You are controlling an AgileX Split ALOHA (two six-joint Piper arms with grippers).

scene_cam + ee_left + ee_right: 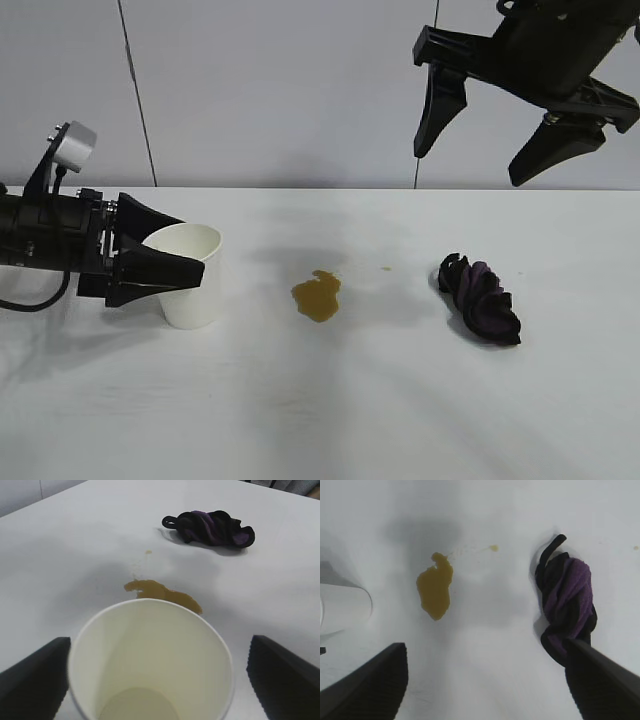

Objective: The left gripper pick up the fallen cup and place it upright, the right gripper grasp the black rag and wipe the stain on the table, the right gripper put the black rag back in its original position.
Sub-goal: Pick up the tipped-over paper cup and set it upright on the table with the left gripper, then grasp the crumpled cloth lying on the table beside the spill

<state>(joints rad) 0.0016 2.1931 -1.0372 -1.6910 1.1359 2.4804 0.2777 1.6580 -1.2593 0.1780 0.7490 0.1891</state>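
While the tapered white paper cup [190,275] stands upright on the matte white table [320,410] between the black left gripper's [175,247] spread-apart, empty fingers, a careless withdrawal could tip it toward the amber stain [317,295].

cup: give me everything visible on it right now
The paper cup is plain white, tapered, with a rolled rim, empty inside. It stands upright on the table, left of the amber stain. The left claw straddles it with fingers spread; the left wrist view shows a gap on the right side, so nothing grips it.
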